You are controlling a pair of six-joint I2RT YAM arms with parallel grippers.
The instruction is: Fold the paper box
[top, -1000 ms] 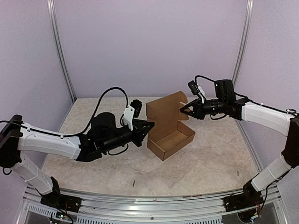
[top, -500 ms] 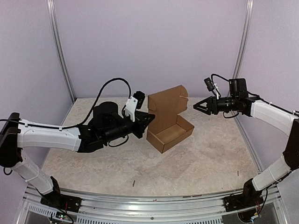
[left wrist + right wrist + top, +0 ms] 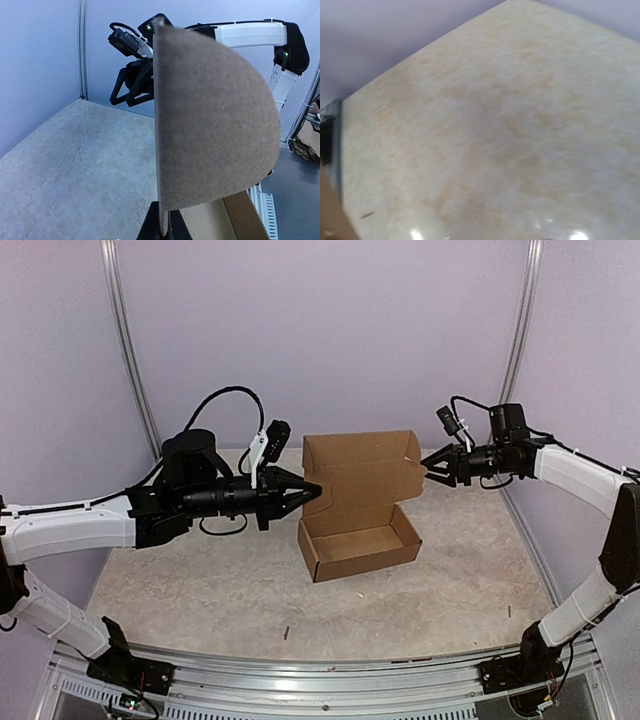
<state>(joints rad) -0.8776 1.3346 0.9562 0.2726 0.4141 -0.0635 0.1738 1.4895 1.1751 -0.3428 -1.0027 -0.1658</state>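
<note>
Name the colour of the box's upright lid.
Plain brown, unprinted: the lid of the box shows best in the top view.

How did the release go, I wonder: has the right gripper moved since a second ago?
Yes. The right gripper has shifted rightward, toward the right corner post, beside the paper box.

One box (image 3: 360, 488) and one desk (image 3: 200, 585) are showing. Two hands are showing: the left hand (image 3: 312, 489) and the right hand (image 3: 430, 468). Two dark specks (image 3: 285, 632) are showing.

White arm shells (image 3: 70, 525), black joints (image 3: 190, 468), looping cables (image 3: 228, 389)
</note>
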